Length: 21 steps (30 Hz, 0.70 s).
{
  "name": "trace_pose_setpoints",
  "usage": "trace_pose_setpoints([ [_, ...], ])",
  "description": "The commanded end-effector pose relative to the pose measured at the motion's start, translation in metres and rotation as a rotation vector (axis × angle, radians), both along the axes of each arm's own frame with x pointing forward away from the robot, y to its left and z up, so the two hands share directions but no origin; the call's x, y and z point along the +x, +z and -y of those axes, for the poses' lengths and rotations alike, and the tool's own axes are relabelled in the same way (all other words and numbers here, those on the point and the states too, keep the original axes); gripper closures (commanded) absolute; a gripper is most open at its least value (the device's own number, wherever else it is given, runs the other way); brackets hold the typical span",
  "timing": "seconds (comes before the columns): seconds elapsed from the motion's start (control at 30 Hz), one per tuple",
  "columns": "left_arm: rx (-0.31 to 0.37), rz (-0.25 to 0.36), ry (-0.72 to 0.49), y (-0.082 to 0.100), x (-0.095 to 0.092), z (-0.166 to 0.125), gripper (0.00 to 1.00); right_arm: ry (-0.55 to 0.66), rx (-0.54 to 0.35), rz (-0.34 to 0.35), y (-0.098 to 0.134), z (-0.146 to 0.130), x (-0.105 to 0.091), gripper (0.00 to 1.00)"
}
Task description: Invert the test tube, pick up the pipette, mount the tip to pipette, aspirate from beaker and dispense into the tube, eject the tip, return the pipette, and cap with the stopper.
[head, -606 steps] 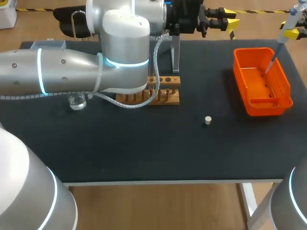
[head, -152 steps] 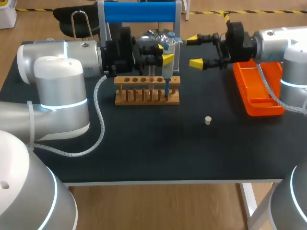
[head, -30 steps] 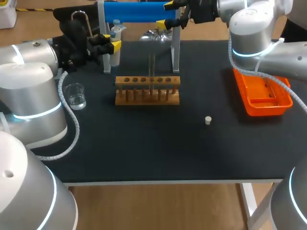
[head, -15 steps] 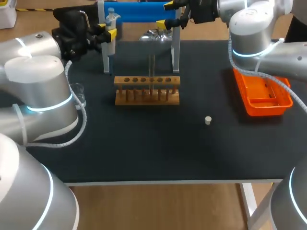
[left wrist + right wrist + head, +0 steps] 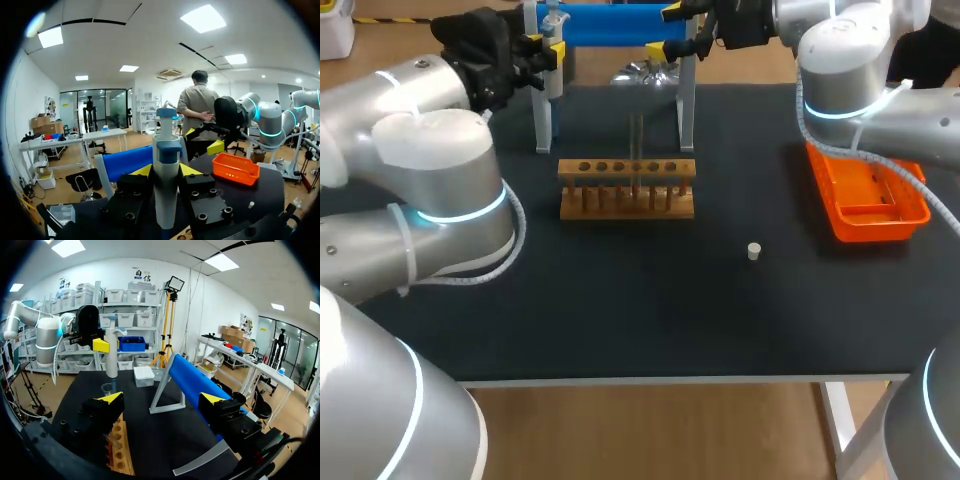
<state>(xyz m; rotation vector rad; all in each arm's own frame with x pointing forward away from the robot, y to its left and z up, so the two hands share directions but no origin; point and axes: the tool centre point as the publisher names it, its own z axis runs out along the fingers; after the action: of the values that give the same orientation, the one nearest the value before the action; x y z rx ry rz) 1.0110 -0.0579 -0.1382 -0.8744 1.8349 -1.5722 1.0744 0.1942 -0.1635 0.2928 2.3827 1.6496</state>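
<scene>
My left gripper [image 5: 545, 48] is shut on the white-and-blue pipette [image 5: 552, 20], holding it upright at the left end of the blue-barred stand [image 5: 610, 22]. In the left wrist view the pipette [image 5: 165, 185] stands between the yellow fingertips [image 5: 142, 170]. A clear test tube [image 5: 637, 150] stands upright in the wooden rack [image 5: 627, 187]. The small white stopper [image 5: 753, 251] lies on the mat right of the rack. My right gripper [image 5: 667, 30] hangs open by the stand's right end, holding nothing. The beaker [image 5: 107, 388] shows only in the right wrist view; my left arm hides it in the head view.
An orange bin [image 5: 865, 190] sits at the table's right side. The stand's grey legs [image 5: 686, 110] rise just behind the rack. My left arm's elbow [image 5: 440, 190] covers the left part of the mat.
My left gripper has carried the pipette down and back to the stand's left end, and the arm's elbow has swung right over the beaker. The right arm has moved to the stand's right end and its gripper has opened.
</scene>
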Motion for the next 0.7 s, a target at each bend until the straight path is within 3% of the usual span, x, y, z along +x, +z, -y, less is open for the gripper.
trace_pose_setpoints([
  [0.03, -0.006, 0.018, 0.097, -0.007, 0.015, 0.015, 1.00, 0.001, -0.002, -0.001, 0.001, 0.001, -0.001, 0.00],
  [0.7, 0.001, 0.001, 0.282, -0.018, 0.048, 0.017, 1.00, 0.001, -0.002, -0.001, 0.001, 0.001, -0.001, 0.00],
])
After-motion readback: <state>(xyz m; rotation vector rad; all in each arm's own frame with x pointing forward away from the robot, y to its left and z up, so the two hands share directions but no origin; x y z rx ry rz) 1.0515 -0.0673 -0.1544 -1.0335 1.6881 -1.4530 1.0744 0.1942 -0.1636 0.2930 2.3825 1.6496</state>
